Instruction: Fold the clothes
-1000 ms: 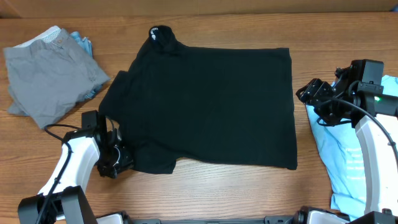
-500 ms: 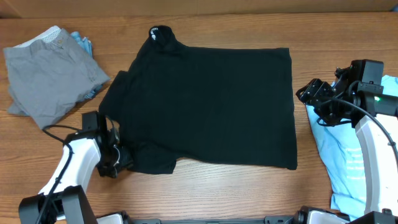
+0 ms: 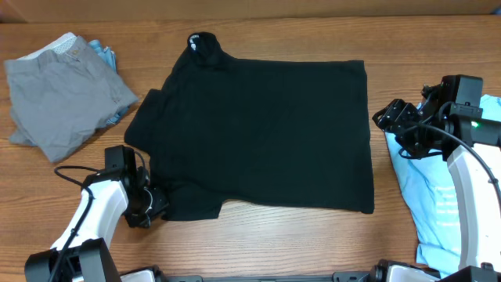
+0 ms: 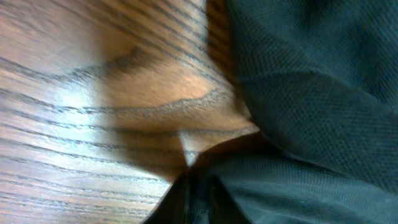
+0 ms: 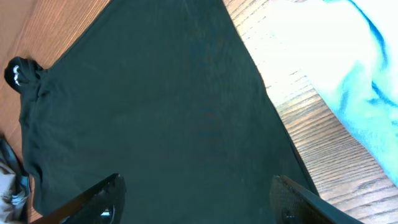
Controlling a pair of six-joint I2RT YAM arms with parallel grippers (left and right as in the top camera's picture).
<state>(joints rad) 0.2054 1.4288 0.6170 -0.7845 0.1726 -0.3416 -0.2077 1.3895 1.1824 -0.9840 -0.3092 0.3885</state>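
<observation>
Probably a robotics lab bench rather than a home, though the room past the tabletop is out of view: a white, cabled left arm (image 3: 98, 210) and right arm (image 3: 470, 188) stand at a bare wood-grain table (image 3: 266, 243) spread with clothes (image 3: 266, 133).

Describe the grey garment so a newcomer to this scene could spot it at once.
On the wooden table, a large black T-shirt lies spread flat in the middle. Toward the far left corner lies the grey garment. It alone is grey, loosely folded, with a light-blue scrap peeking out beside it.
</observation>
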